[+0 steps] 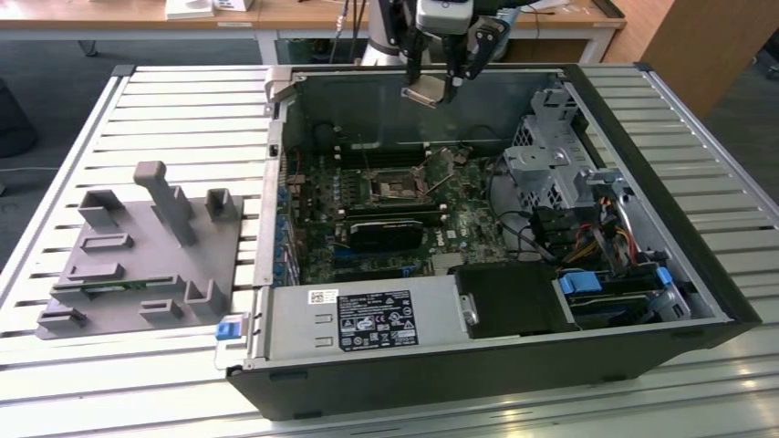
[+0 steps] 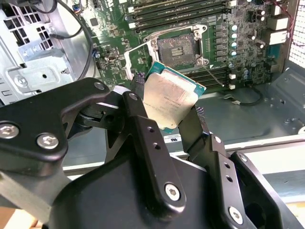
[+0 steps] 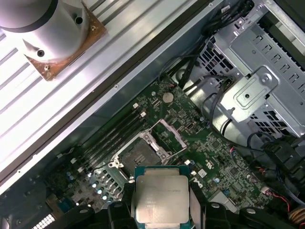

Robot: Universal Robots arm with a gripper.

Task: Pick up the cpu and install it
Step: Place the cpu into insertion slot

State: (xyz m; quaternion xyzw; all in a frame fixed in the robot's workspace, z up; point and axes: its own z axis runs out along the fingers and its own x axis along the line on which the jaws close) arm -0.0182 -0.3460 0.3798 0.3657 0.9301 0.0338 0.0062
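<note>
The cpu [image 2: 169, 98] is a flat square chip with a silvery top and a green rim. My gripper [image 2: 167, 119] is shut on it, one black finger on each side. In the first wrist view the cpu [image 3: 161, 197] hangs above the motherboard, a short way from the open socket [image 3: 141, 154]. The exterior view shows the gripper [image 1: 431, 89] holding the cpu [image 1: 426, 92] high over the far wall of the open computer case [image 1: 681, 274], well above the socket [image 1: 399, 190]. The socket [image 2: 179, 46] stands open with its metal frame lifted.
A grey tray [image 1: 134, 265] with upright pegs lies on the slatted table at the exterior view's left. Inside the case are a drive cage [image 1: 554, 160], cables [image 1: 585, 242] and a power supply [image 1: 365, 321]. Memory slots [image 2: 181, 12] flank the socket.
</note>
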